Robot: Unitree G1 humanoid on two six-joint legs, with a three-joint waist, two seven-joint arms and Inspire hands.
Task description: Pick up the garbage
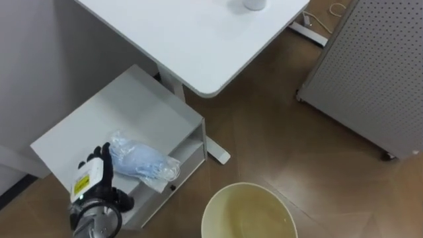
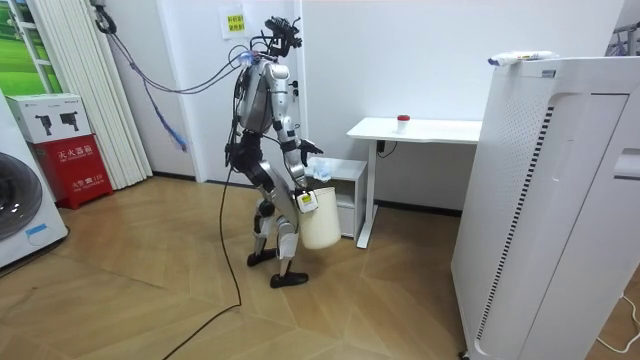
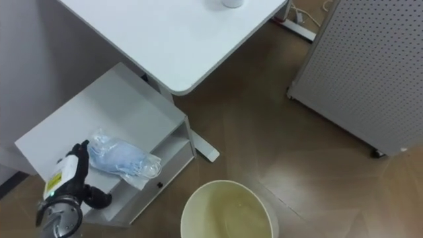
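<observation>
A crumpled clear and pale-blue plastic bag [image 1: 142, 160] lies over the front edge of a low white cabinet [image 1: 125, 106]. My left hand [image 1: 96, 175] is at the bag's left end, seen from the back, with its fingers open beside the plastic. Below and to the right is the open mouth of a cream waste bin [image 1: 218, 198], with nothing visible inside. In the room view I stand beside the cabinet [image 2: 345, 180], facing the desk. The bin [image 2: 322, 222] hangs off the floor at my hip, with my right hand [image 2: 306, 198] at its rim.
A white desk [image 1: 198, 39] overhangs the cabinet, with a small white object [image 1: 254, 3] at its far edge. A grey perforated panel on castors [image 1: 377, 66] stands to the right. Brown wood floor [image 1: 284, 139] lies between them. A tall white appliance [image 2: 550, 200] fills the room view's right.
</observation>
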